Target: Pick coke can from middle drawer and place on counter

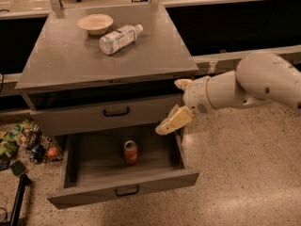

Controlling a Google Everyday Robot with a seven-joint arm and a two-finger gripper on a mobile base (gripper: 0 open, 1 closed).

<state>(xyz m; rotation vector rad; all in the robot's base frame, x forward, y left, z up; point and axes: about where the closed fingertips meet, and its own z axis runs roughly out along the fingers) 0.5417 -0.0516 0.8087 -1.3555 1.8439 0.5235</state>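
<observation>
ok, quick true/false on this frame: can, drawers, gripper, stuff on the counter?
1. The coke can stands upright in the open middle drawer. True.
2. The gripper is shut on the can. False: it is open and empty, near the drawer's right side, apart from the can.
3. A clear plastic bottle lies on its side on the counter. True.
4. The bowl sits in the drawer next to the can. False: it is on the counter, beside the bottle.
5. The upper drawer is pulled out too. False: it is closed.
</observation>
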